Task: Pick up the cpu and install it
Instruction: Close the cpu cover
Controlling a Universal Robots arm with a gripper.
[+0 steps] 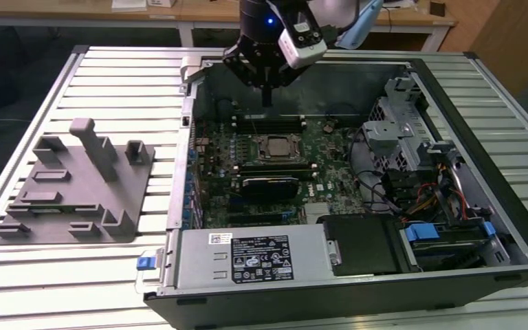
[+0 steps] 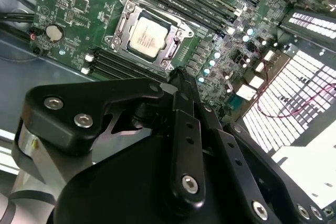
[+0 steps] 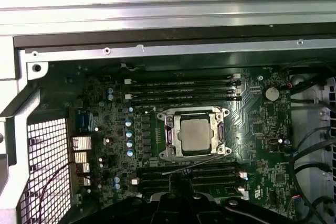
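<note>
Hovering over the far edge of the green motherboard (image 1: 328, 158) inside the open black computer case (image 1: 484, 227), the black two-finger gripper (image 1: 266, 98) hangs clear of the board. I read its jaws as pressed together, carrying nothing. The cpu (image 3: 192, 134), a small square chip with a silvery-grey metal top, lies flat in the square black-and-metal socket frame (image 3: 169, 135) near the board's middle, between two banks of black memory slots (image 3: 181, 91); I see it seated there in both wrist views. A grey moulded fixture (image 1: 71, 185) stands on the slatted metal bench (image 1: 117, 75), toward its edge at the exterior view's left.
</note>
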